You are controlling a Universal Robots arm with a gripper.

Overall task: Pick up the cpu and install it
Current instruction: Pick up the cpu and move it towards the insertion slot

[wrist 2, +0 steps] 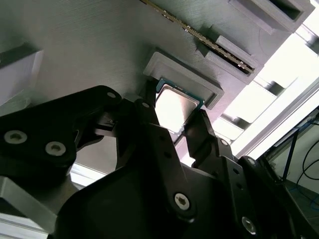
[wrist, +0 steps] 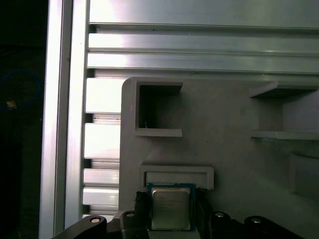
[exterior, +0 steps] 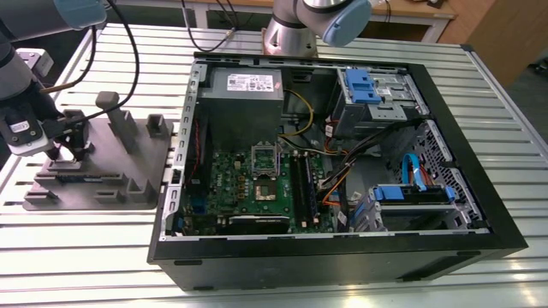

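Gripper, black and two-fingered, hangs at the exterior view's left, over the left part of a grey moulded plastic fixture block that lies on the slatted aluminium table. The small flat square cpu, with a shiny silver metal top, is at a shallow raised-rim pocket of that block. In both wrist views the fingers flank the chip. Jaws are closing in on two opposite edges of the cpu, not yet pinching it; it looks level with its pocket, and I cannot tell whether it is lifted clear. A long thin circuit board stands on edge in a slot of the same block, just in front of the cpu pocket. To the exterior view's right, just beside the block, lies the open black computer case. It holds a green motherboard with a metal-framed socket near its middle and, at the far side, a grey metal box with a white label. The cpu is well apart from the socket
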